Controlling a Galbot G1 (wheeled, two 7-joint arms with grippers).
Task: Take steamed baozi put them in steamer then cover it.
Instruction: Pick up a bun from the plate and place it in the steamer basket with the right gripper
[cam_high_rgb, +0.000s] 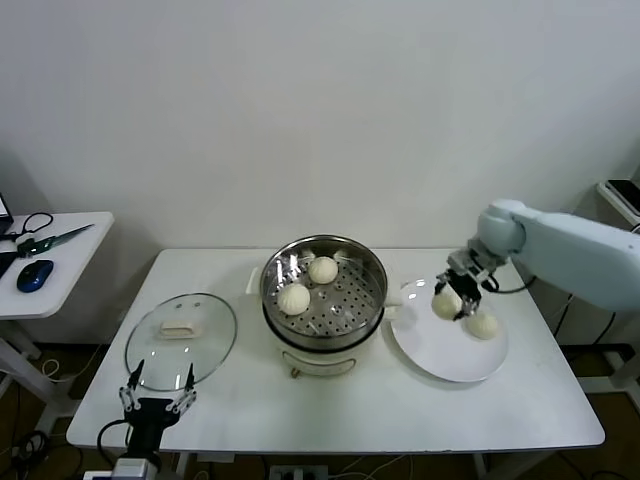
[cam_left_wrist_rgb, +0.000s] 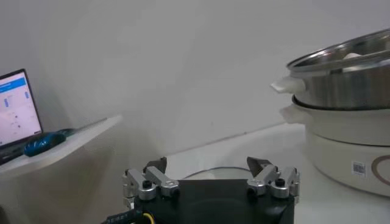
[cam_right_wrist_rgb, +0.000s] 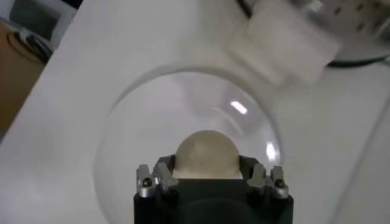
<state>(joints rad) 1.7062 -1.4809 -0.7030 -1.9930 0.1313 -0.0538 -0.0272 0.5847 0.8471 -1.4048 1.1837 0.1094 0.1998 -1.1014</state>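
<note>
I see right gripper (cam_high_rgb: 449, 299) clenched on baozi (cam_high_rgb: 445, 303) above plate (cam_high_rgb: 440, 360); steamer (cam_high_rgb: 372, 295) lies toward my left, close. Left gripper (cam_high_rgb: 157, 393) released, idle near cover (cam_high_rgb: 215, 345).

Four steamed baozi were counted: two (cam_high_rgb: 322, 269) (cam_high_rgb: 294, 298) in the one steamer (cam_high_rgb: 372, 300), one (cam_high_rgb: 483, 325) on the single white plate (cam_high_rgb: 440, 355), one (cam_high_rgb: 445, 304) above it. One cover (cam_high_rgb: 215, 340) lay on the surface (cam_high_rgb: 400, 410). Two grippers (cam_high_rgb: 157, 401) (cam_high_rgb: 462, 297) showed.
</note>
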